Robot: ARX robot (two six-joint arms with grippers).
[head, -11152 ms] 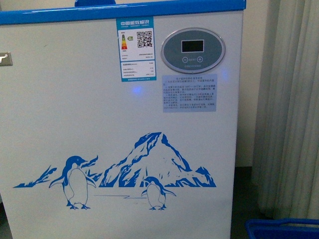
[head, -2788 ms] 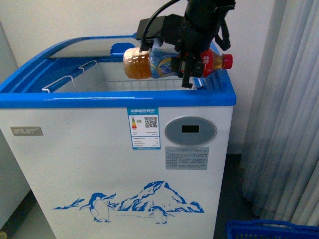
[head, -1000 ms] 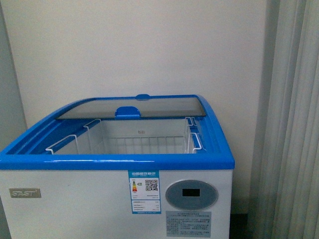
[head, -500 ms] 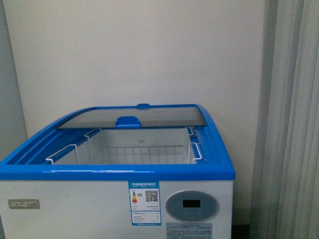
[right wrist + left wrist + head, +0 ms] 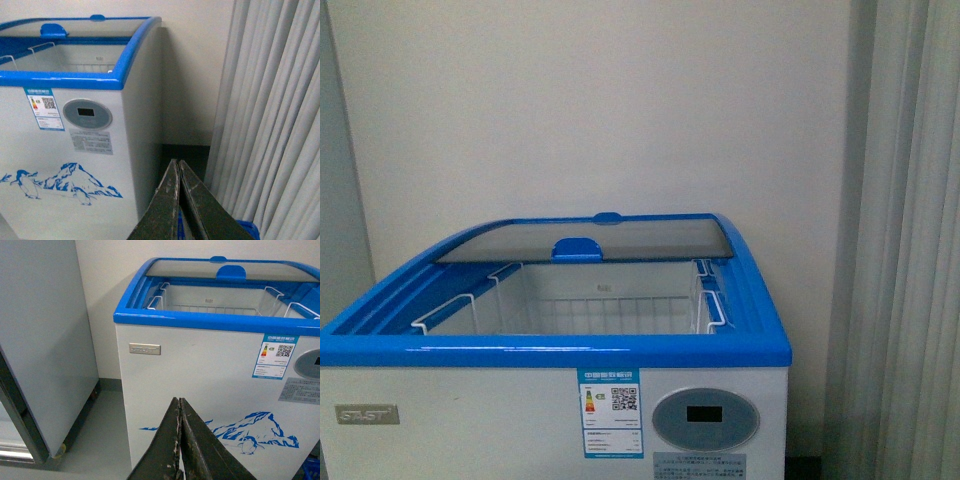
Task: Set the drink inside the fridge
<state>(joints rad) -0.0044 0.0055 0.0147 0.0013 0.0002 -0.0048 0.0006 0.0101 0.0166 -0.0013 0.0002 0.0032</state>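
Note:
The fridge [image 5: 470, 430] is a white chest cooler with a blue rim. Its curved glass lid [image 5: 590, 238] is slid to the back, and the front of the well is open onto white wire baskets [image 5: 605, 305]. No drink shows in any view. The fridge also shows in the left wrist view [image 5: 200, 375] and in the right wrist view [image 5: 95, 165]. My left gripper [image 5: 179, 405] is shut and empty, low in front of the fridge's penguin decal. My right gripper [image 5: 178, 167] is shut and empty, low by the fridge's right side. Neither arm shows in the front view.
A grey cabinet [image 5: 40, 340] stands left of the fridge with a strip of floor between them. A pale curtain [image 5: 270, 110] hangs right of the fridge, also seen in the front view [image 5: 905, 250]. A bit of blue basket [image 5: 247, 227] lies by the curtain's foot.
About three seconds ago an arm held an amber bottle with a red cap over the open fridge. Now arm and bottle are gone from the front view. The view has shifted only slightly since.

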